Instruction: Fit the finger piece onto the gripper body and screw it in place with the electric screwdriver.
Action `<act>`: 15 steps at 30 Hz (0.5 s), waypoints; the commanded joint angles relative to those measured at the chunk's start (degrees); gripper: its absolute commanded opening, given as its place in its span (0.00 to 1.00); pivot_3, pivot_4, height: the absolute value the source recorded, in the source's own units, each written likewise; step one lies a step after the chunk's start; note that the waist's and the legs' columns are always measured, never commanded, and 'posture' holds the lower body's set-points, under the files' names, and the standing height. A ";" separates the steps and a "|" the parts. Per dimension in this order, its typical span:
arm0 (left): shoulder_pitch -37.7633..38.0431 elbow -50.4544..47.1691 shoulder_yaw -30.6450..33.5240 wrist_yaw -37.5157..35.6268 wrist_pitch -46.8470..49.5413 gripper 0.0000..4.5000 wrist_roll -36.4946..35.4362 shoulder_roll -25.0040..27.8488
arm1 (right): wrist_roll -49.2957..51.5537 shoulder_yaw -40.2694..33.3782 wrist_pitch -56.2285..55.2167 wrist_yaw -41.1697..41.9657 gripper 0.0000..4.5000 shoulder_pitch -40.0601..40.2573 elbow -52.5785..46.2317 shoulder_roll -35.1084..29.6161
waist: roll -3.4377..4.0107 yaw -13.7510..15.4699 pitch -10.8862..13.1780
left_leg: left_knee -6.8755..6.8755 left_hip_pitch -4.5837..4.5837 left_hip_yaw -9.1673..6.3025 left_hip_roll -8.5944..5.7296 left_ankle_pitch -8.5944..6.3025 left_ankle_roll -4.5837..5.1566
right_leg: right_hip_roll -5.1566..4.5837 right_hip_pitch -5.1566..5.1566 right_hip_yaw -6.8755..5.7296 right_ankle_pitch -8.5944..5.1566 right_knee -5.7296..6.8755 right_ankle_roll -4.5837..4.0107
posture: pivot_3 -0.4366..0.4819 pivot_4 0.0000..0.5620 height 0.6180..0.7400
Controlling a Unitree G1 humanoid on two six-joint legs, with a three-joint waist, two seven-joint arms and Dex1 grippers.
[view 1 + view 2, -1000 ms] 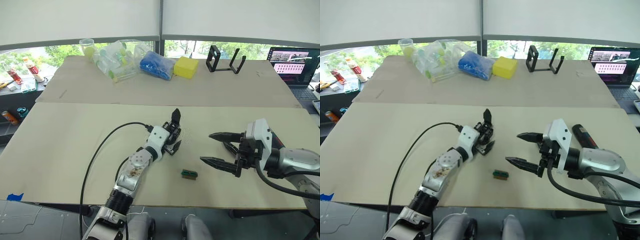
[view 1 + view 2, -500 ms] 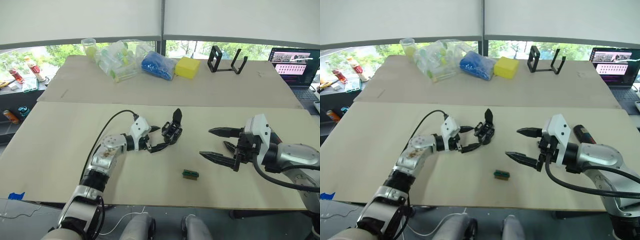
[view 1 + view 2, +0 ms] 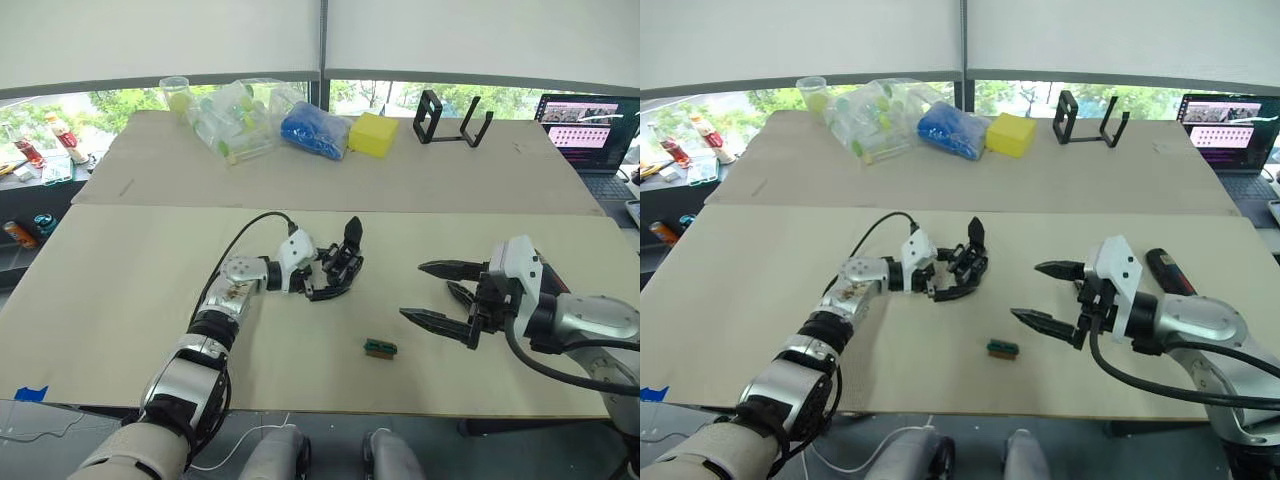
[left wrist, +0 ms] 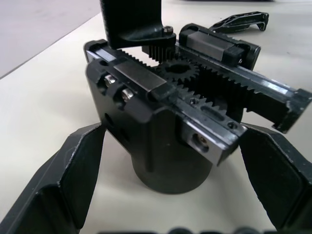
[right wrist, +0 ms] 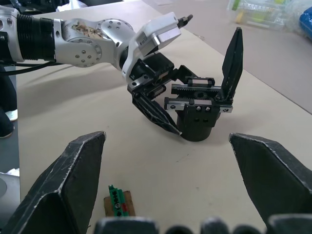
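From the left eye view, the gripper body (image 3: pixel 343 262) stands upright near the middle of the near table (image 3: pixel 120 290), its one pointed finger sticking up. The left gripper (image 3: pixel 322 276) reaches in from the side with its fingers spread to either side of the body's rounded base, not clamped on it as far as I can tell. The right gripper (image 3: pixel 441 293) hovers well apart to the right, spread wide and holding nothing. A small green-and-black block (image 3: pixel 379 348) lies nearer the front edge.

In the right eye view, the electric screwdriver (image 3: pixel 1166 271) lies just behind the right arm, partly hidden.

The left wrist view shows the body close up: toothed racks, a central gear and small screws on top, with the left gripper's fingers (image 4: pixel 73 175) standing clear of the round base on both sides (a visible gap each side).

The right wrist view shows the same stance from across the table.

The body looks rigid, fairly light and top-heavy, likely to tip or skid if pushed. Best grasped low on the round base, away from the gears. I can make out the loose finger piece on the table beyond the body in the left wrist view.
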 commanded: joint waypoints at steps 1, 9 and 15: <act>-1.15 1.03 0.83 -1.25 -3.02 0.71 0.24 -0.36 | 1.26 -1.88 0.10 -0.59 1.00 -0.13 -2.24 -0.03 | 0.00 -0.03 0.00 | 0.00 0.00 0.00 0.00 0.00 0.00 | 0.00 0.00 0.00 0.00 0.00 0.00 | 0.48 0.27 1.00; 5.95 -14.85 1.36 0.43 4.76 0.50 -2.53 -0.61 | 1.52 -1.45 0.20 -1.07 1.00 -0.23 -2.54 0.24 | 0.00 -0.12 0.00 | 0.00 -0.03 0.00 0.01 -0.01 0.02 | 0.00 -0.02 0.02 0.01 0.00 0.01 | 0.48 0.27 1.00; 11.50 -32.78 1.27 15.93 18.42 0.50 -0.28 -5.49 | 1.52 -1.42 0.00 -1.22 1.00 0.56 -2.70 0.34 | 0.00 0.21 0.00 | 0.17 -0.20 -0.07 0.00 -0.01 0.03 | -0.01 -0.06 0.07 0.04 0.02 0.08 | 0.48 0.27 1.00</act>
